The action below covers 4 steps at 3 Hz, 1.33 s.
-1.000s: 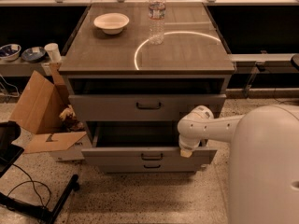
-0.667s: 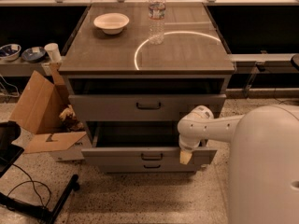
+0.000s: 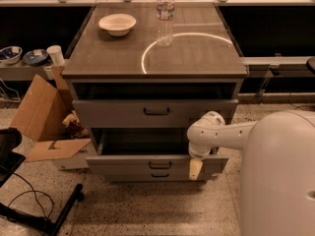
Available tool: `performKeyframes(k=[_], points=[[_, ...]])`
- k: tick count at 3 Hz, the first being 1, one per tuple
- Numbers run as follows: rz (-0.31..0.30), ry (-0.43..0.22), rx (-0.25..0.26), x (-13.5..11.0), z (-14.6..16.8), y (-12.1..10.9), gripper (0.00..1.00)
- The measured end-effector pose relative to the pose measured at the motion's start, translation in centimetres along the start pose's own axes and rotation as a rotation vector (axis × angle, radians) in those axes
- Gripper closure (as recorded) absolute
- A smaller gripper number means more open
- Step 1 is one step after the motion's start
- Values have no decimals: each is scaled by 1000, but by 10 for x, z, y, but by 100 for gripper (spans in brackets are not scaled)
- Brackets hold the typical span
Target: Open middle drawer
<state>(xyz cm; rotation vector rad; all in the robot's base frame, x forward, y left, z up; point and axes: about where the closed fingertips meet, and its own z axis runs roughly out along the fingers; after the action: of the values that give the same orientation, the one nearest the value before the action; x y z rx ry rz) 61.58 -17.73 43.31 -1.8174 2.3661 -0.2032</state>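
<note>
Gripper [image 3: 195,169] of mine hangs tip-down against the right end of the middle drawer [image 3: 123,163], at about 4 o'clock from the centre of the cabinet [image 3: 197,58]. It is spread fully open, but I cannot tell whether it is hooked on the drawer's edge or only lying against it.

Off at 9 o'clock from the cabinet, a cardboard box [image 3: 37,109] sits on the floor with its flaps open, near the drawer's left corner but apart from it. The middle drawer already stands partly out toward 6 o'clock, with a dark hollow showing behind its front. Its handle [image 3: 160,165] is at the centre, at 9 o'clock from my gripper and untouched. The taller top drawer [image 3: 108,114] lies at 12 o'clock from it, and the thin bottom drawer [image 3: 128,175] is just beneath.

I judge the pull only partly done. Because I am at one end and not at the handle, the drawer could twist on its runners, so the remaining pull should go straight toward 6 o'clock and slowly. A jerk could shake the bottle [image 3: 165,14] and the bowl [image 3: 117,23] on top. My arm [image 3: 231,133] reaches in from 3 o'clock.
</note>
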Motion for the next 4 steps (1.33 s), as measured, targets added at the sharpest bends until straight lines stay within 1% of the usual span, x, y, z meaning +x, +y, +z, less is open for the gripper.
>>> performKeyframes(k=[1, 2, 3, 4], points=[[12, -9, -41, 13, 17, 27, 0], [48, -16, -107, 28, 35, 74, 26], [48, -16, -107, 28, 26, 72, 50], [48, -16, -107, 28, 20, 70, 72]])
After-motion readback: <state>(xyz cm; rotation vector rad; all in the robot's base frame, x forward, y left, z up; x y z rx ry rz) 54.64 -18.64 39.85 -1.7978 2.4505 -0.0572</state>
